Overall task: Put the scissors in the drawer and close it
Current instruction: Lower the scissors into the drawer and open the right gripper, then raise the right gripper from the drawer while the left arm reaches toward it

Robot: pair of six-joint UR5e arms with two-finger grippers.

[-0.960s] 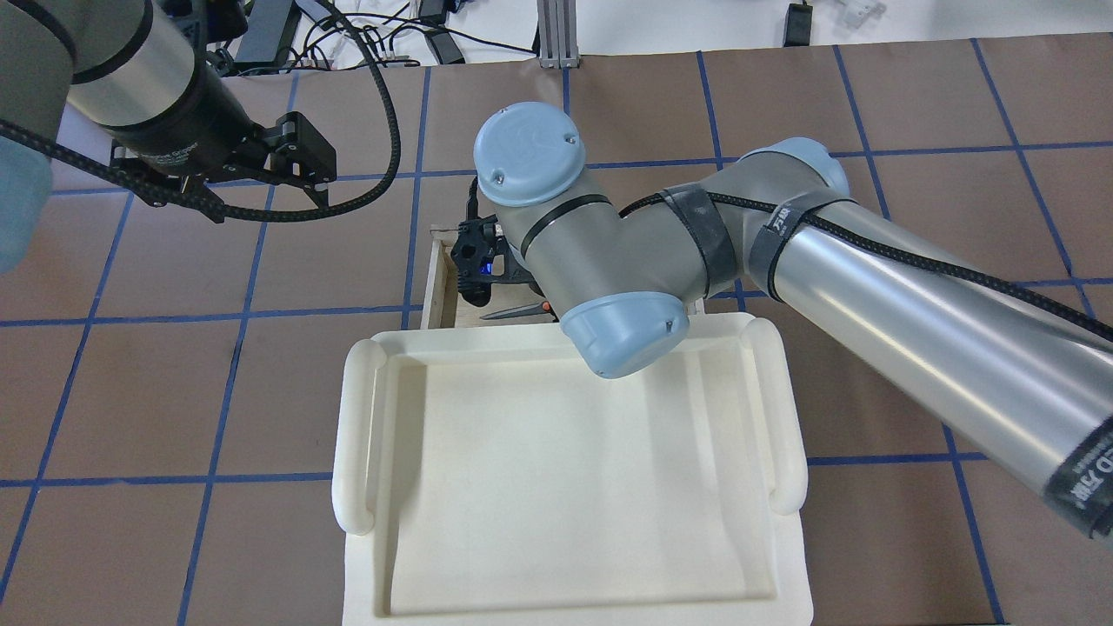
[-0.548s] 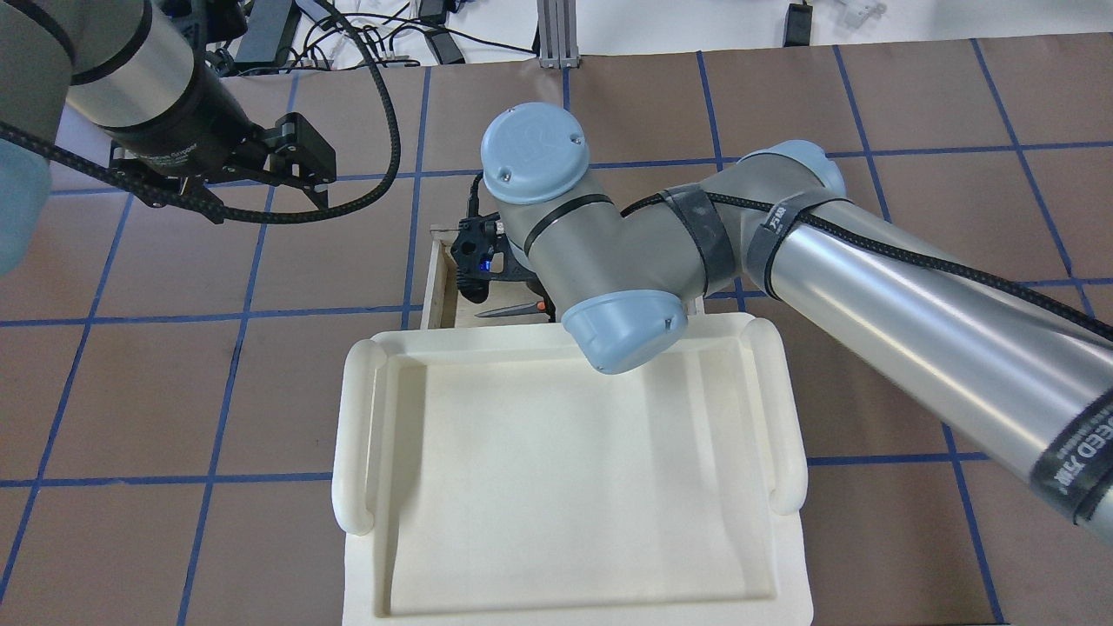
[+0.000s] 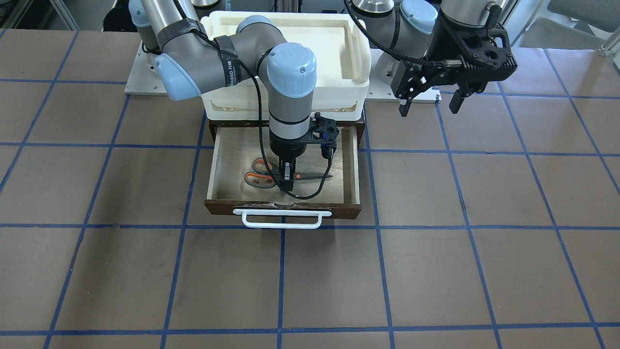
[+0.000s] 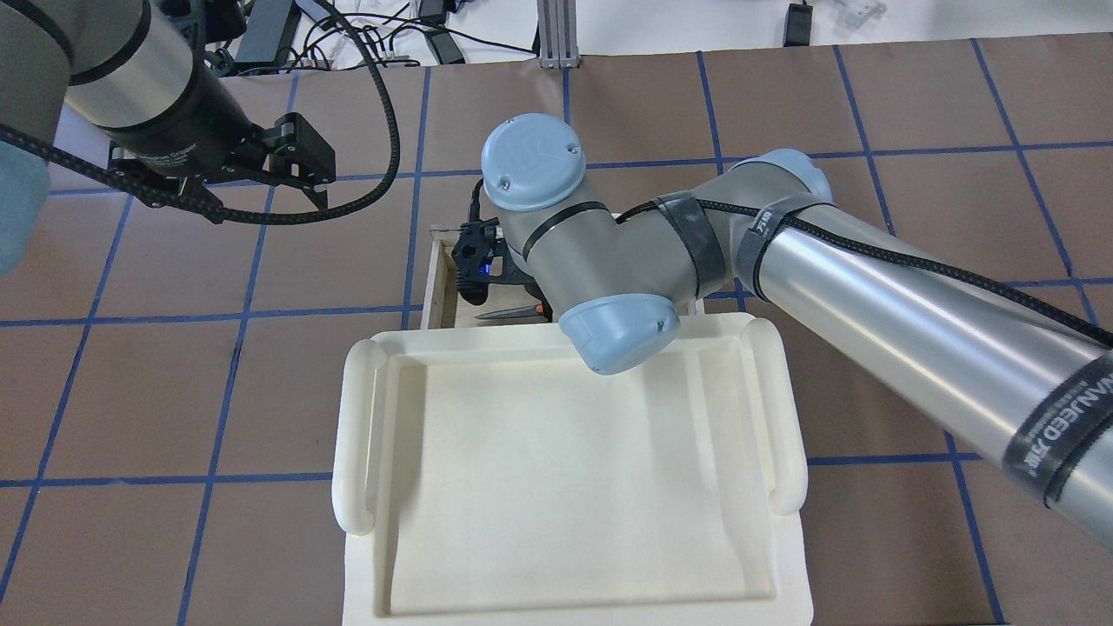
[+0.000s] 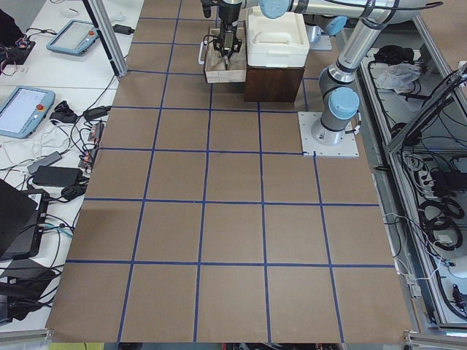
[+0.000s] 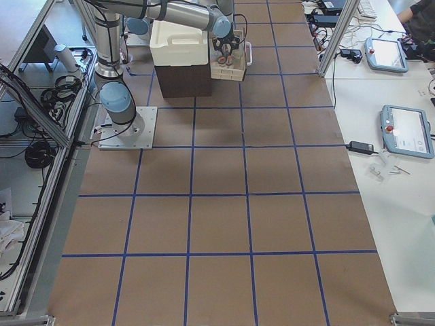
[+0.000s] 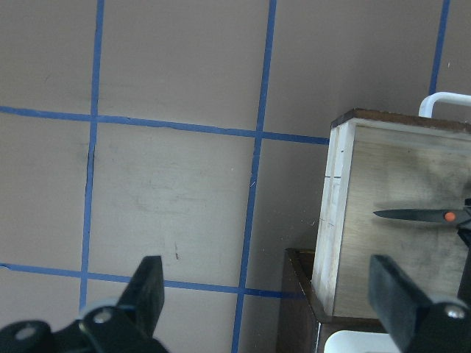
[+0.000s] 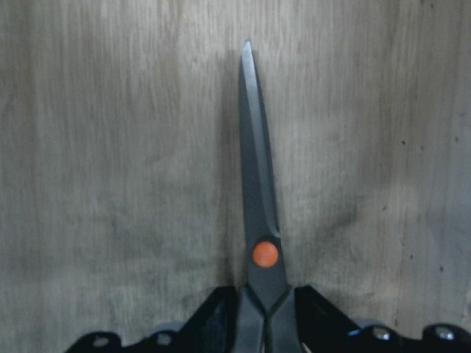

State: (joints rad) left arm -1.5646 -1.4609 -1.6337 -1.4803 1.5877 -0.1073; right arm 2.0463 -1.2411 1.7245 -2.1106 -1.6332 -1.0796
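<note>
Found the right end effector (image 3: 288,180) lowered into the open drawer (image 3: 211,170), fingers (image 8: 217,322) closed on the scissors (image 3: 261,175) just behind the orange pivot. Logged the scissors lying flat and crosswise inside the drawer, near the front panel, orange-and-grey handles toward the robot's right and blades toward its left. Could not settle contact with the plywood floor versus a slight hover. Noted the left end effector (image 3: 428,111) spread open and empty, held above the surface (image 3: 436,242), apart from the drawer on the robot's left. Saw the drawer pulled out from under the white tray (image 3: 359,58), with nothing on the white bar handle (image 3: 282,219).

Judged placing nearly done; release and closing not yet done. Flagged risks:
- Opening before touchdown, letting the scissors drop and skid.
- Lifting out with a loop or blade snagged on a finger, dragging the scissors up against the drawer wall.
- Catching the wrist cable (image 3: 310,195) on the front panel during withdrawal.
- Pushing the front off-centre and racking the drawer in its slides.
- Shutting on blade tips tilted over the rim.
</note>
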